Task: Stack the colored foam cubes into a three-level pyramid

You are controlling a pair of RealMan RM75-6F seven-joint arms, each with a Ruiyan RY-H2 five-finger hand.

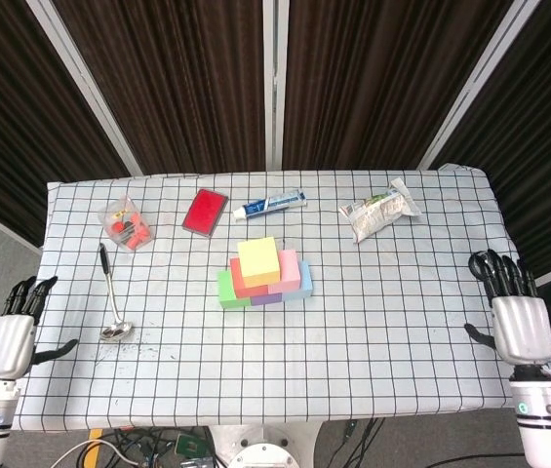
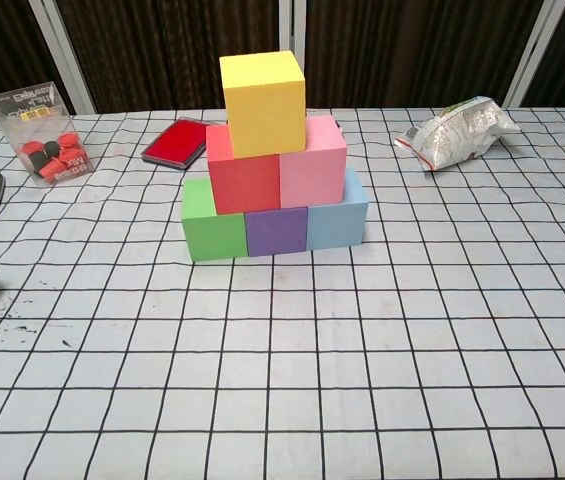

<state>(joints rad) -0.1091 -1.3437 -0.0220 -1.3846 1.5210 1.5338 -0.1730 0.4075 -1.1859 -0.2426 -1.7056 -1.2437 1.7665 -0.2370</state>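
A three-level pyramid of foam cubes stands mid-table. A green cube (image 2: 212, 222), a purple cube (image 2: 276, 231) and a light blue cube (image 2: 338, 217) form the bottom row. A red cube (image 2: 243, 175) and a pink cube (image 2: 313, 164) sit on them, and a yellow cube (image 2: 262, 102) (image 1: 258, 259) tops the stack. My left hand (image 1: 10, 336) hangs off the table's left edge, fingers apart, holding nothing. My right hand (image 1: 517, 322) is off the right edge, also spread and holding nothing. Neither hand shows in the chest view.
A clear box of small red items (image 1: 126, 223), a red flat case (image 1: 205, 211), a toothpaste tube (image 1: 270, 204) and a snack bag (image 1: 379, 212) lie along the far side. A ladle (image 1: 111, 292) lies at the left. A small metal dish (image 1: 480, 263) sits at the right edge.
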